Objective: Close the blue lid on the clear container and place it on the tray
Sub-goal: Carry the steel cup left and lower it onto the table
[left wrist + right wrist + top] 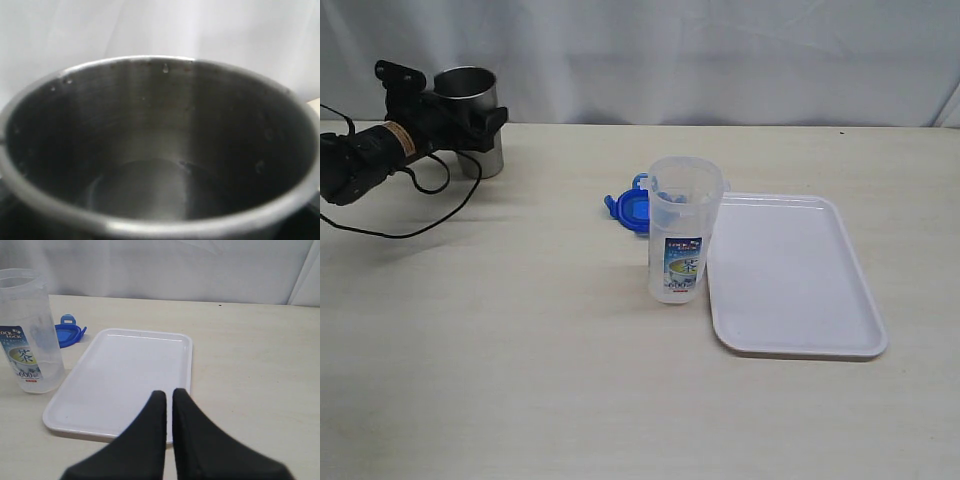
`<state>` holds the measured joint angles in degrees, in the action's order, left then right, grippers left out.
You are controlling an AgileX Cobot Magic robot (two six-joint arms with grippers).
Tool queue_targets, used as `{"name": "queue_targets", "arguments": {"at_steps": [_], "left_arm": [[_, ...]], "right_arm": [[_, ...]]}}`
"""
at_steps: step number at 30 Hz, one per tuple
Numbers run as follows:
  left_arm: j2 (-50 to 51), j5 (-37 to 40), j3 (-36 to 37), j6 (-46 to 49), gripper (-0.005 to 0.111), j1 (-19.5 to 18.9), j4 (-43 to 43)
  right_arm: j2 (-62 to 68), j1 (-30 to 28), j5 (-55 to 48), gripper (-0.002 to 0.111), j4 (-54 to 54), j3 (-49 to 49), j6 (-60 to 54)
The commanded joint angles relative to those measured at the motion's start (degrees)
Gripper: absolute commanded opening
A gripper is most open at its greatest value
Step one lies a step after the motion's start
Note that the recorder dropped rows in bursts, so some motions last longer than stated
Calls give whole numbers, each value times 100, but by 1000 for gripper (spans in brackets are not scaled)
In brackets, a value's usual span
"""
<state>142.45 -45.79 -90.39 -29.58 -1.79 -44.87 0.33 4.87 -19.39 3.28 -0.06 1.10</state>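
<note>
Your left hand [445, 100] sits at the far left back of the worktop [520, 350], its two fingers spread wide on either side of a steel cup [480, 160] and clasping it. The cup stands upright, and the left wrist view looks at a slant into its bare, dull interior. Your right hand [169, 395] is clenched with nothing in it. Its dark fingers are pressed almost together, with only a thin slit between them, and they hover in front of the tray [125, 370], short of it. That hand does not show in the exterior view. The clear container [682, 235] stands upright on the worktop with its mouth open, its printed label facing the exterior camera. It is just beside the left long edge of the white tray [790, 270], not on it. The blue lid [632, 208] lies flat on the worktop right behind the container, partly hidden by it in the exterior view, and near the tray's far left corner. The lid is off the container. The cup and your left hand are well apart from the container, lid and tray.
</note>
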Motion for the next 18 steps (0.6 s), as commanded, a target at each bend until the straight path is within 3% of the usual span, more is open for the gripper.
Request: {"name": "queue_targets", "arguments": {"at_steps": [1,3,18], "left_arm": [[-165,-243,-69,-65,86,45,63],[-178,-248,-69,-65,95,45,52],[-266,-205,53,-285,95,-32,-429]], "right_arm": [[-33,-19,4,4,58,6,18],[-33,-19,4,4,58,6,18],[-33,-19,4,4,58,6,18]]}}
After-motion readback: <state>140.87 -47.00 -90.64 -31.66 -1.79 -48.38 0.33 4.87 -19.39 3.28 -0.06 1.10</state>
